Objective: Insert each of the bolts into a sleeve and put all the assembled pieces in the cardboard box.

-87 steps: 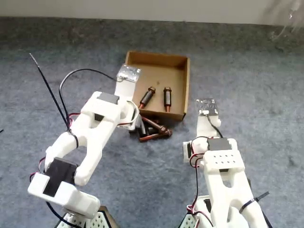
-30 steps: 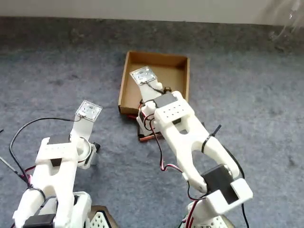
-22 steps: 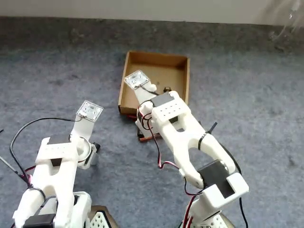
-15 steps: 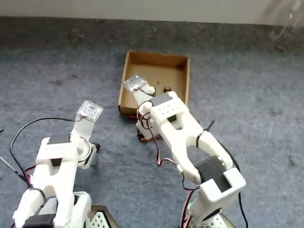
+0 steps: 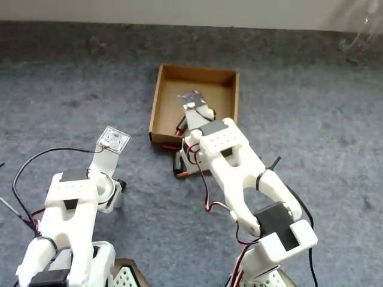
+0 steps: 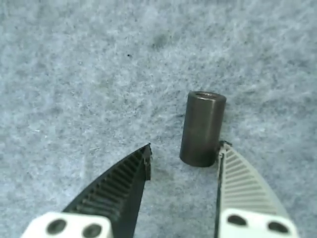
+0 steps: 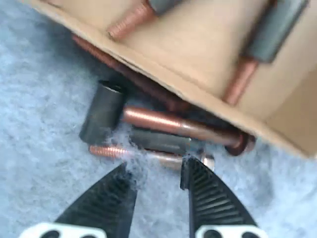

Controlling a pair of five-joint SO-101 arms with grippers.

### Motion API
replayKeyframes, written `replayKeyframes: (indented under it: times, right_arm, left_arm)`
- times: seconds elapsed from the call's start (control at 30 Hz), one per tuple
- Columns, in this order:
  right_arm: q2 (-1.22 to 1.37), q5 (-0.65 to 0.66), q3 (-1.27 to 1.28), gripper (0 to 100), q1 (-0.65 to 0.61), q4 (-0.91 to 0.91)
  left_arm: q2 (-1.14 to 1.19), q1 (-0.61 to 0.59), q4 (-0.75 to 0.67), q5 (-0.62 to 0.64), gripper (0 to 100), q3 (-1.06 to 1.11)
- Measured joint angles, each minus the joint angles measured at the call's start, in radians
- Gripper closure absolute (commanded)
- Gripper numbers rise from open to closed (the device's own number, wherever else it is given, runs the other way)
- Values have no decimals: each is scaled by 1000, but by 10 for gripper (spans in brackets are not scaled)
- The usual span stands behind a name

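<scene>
Right arm (image 5: 239, 173) now extended to brown cardboard box (image 5: 153, 113), left arm (image 5: 72, 209) retracted | right gripper (image 7: 156, 171) open over loose copper bolts (image 7: 168, 123) just outside box | left gripper (image 6: 184, 151) open astride upright dark cylindrical sleeve (image 6: 202, 129) | two assemblies (image 7: 270, 25) boxed, rest pending

No legible txt, labels, nos. or signs. Nothing readable on cardboard box (image 5: 154, 110), sleeve (image 6: 202, 128) or bolt (image 7: 173, 125).

A grey felt-like surface (image 5: 311, 89) meets, perhaps, a pale wall (image 5: 179, 11).
</scene>
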Motion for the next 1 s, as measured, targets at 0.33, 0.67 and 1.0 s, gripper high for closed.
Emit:
replayKeyframes:
  times: [0.33,0.67,1.0]
  right_arm:
    - [-8,-516,28,885,3,0]
    - [-14,-669,55,885,8,-91]
    - [-57,-672,138,885,37,-112]
  left_arm:
    - [0,0,0,0,780,0]
    - [0,0,0,0,780,0]
    - [0,0,0,0,780,0]
